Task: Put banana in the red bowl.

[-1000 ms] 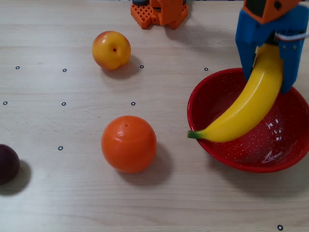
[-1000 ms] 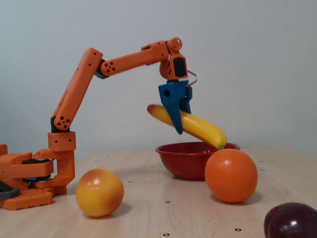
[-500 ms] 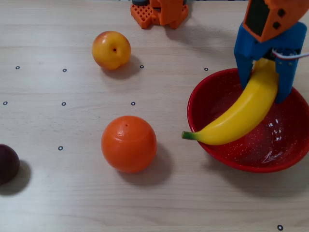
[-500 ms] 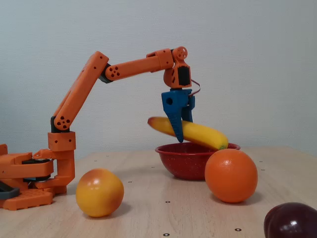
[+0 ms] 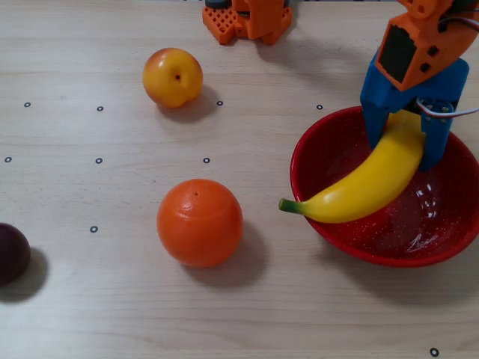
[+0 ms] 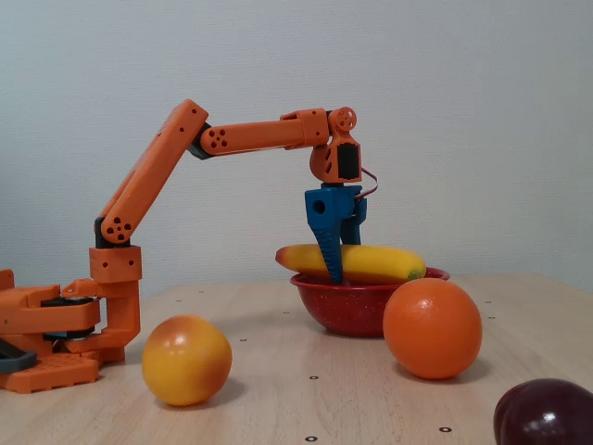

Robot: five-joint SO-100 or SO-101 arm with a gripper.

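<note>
- Three round fruits and a bowl sit on a pale wooden table (image 5: 314, 314) with small black ring marks; behind it, in the fixed view, is a plain light wall (image 6: 463, 111).
- At the far left of the overhead view is a dark purple fruit (image 5: 11, 254), cut off by the edge.
- Next come a yellow-orange fruit (image 5: 173, 76) near the top and a big orange ball (image 5: 199, 222) lower down, well apart.
- The orange arm base (image 5: 247, 19) sits at the top edge.
- On the right is the red bowl (image 5: 329, 134).
- The banana (image 5: 367, 187) lies across the bowl, its green tip sticking out past the left rim.
- The blue gripper (image 5: 405, 149) pinches the banana's far end from both sides.
</note>
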